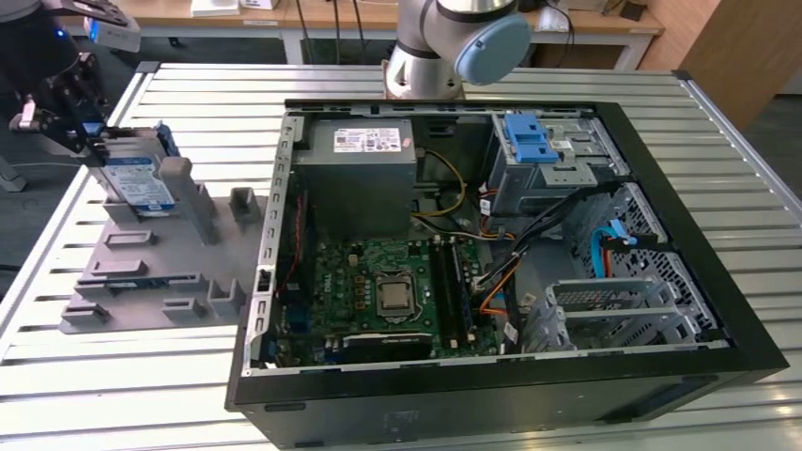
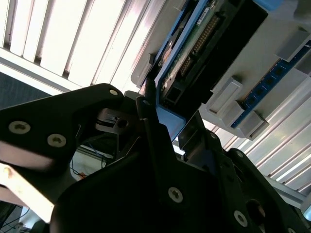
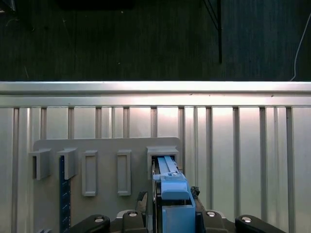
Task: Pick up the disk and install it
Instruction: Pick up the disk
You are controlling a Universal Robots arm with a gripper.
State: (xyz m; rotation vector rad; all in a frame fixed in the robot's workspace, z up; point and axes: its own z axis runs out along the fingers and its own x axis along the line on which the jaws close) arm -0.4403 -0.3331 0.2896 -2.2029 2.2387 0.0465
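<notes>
The hand [image 1: 88, 141] is at the far end of the grey parts holder [image 1: 150, 272], on the exterior view's left, closed on the disk [image 1: 135, 183]. The disk stands on edge there, label side facing the exterior camera, its lower part beside a grey post of the holder. Whether it sits in its slot or is just clear of it cannot be told.

In the first wrist view the disk's blue carrier [image 3: 171, 189] runs between the black fingers [image 3: 197, 194] towards a slot in the holder [image 3: 107, 145], and a thin blue circuit board [image 3: 62, 194] stands in another slot.

In the second wrist view the fingers [image 2: 150, 131] press on both sides of the carrier, with the disk's connector edge [image 2: 194, 48] beyond them.

The case lies open on the slatted metal surface [image 1: 126, 395], showing the green motherboard [image 1: 389, 282], the grey power supply [image 1: 363, 174] and a blue latch bracket [image 1: 527, 141].
</notes>
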